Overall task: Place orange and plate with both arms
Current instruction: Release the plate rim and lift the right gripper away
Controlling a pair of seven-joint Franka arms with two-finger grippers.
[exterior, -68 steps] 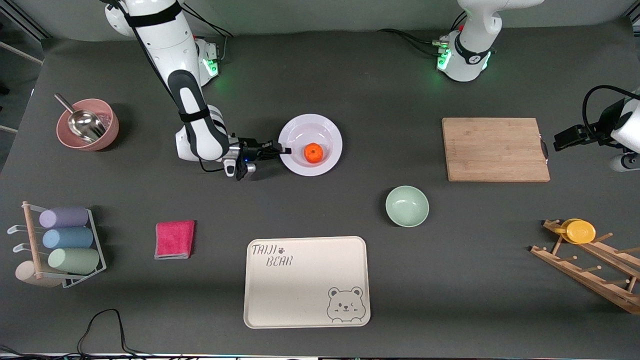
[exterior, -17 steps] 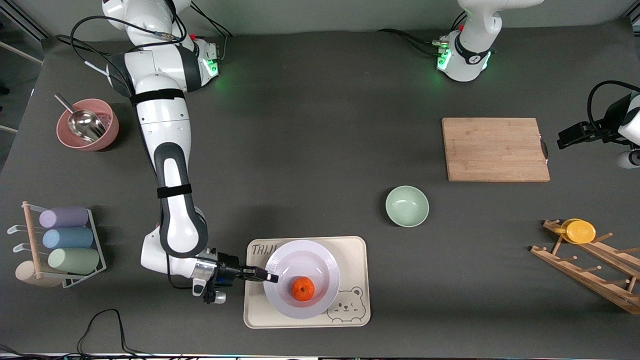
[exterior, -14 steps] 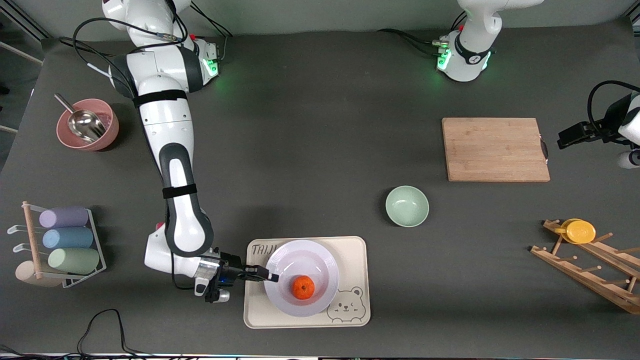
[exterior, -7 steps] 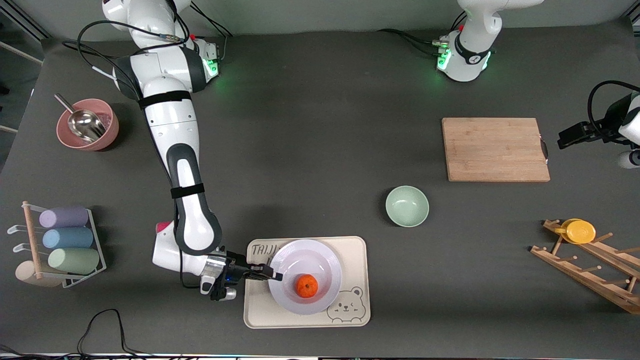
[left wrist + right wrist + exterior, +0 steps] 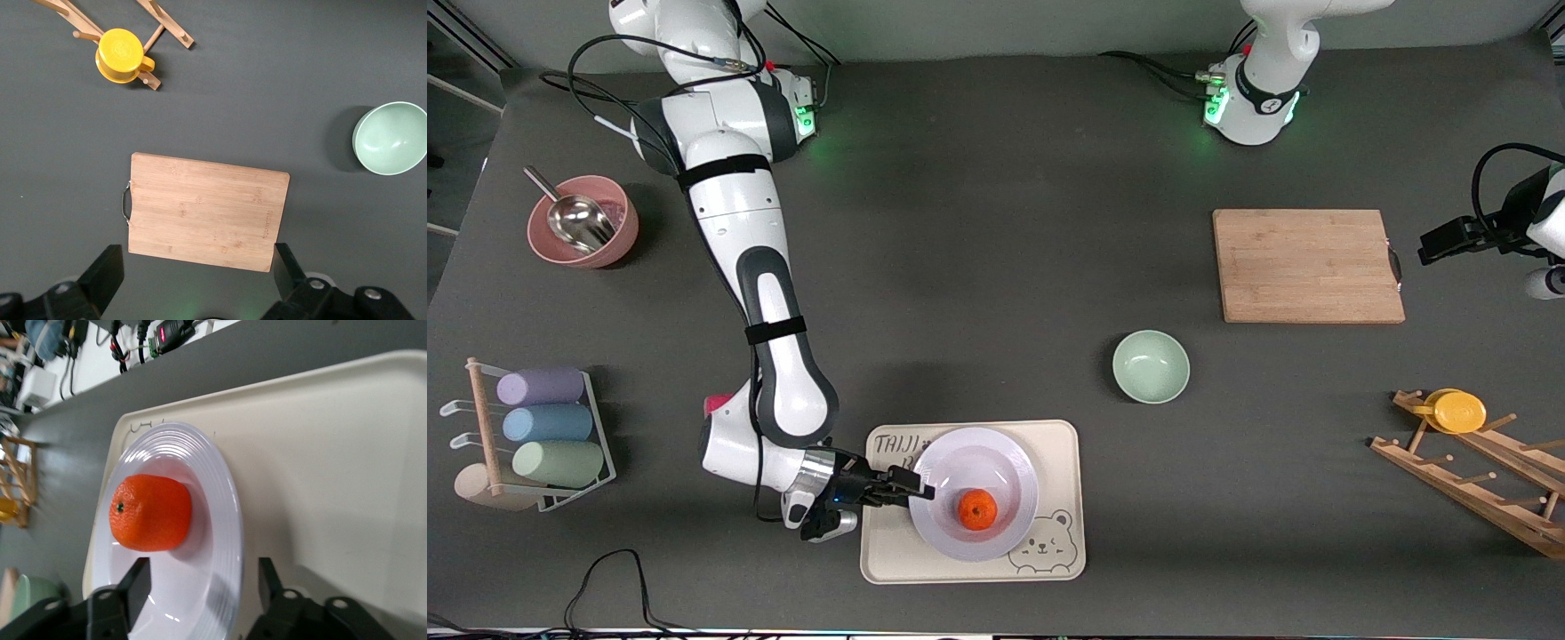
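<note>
The pale lavender plate lies on the cream bear tray, with the orange in its well. My right gripper is at the plate's rim on the side toward the right arm's end. In the right wrist view the right gripper is open, one finger inside the plate and one outside, with the rim between them and the orange just ahead. My left gripper waits open over the table beside the cutting board; it also shows in the left wrist view.
A wooden cutting board and a mint-green bowl lie toward the left arm's end. A wooden rack with a yellow mug stands at that end. A pink bowl with a scoop, a cup rack and a pink cloth are toward the right arm's end.
My right arm has carried the plate with the orange from the table's middle onto the bear tray. In the last second the plate shifted slightly toward the left arm's end. The left arm barely moved.
</note>
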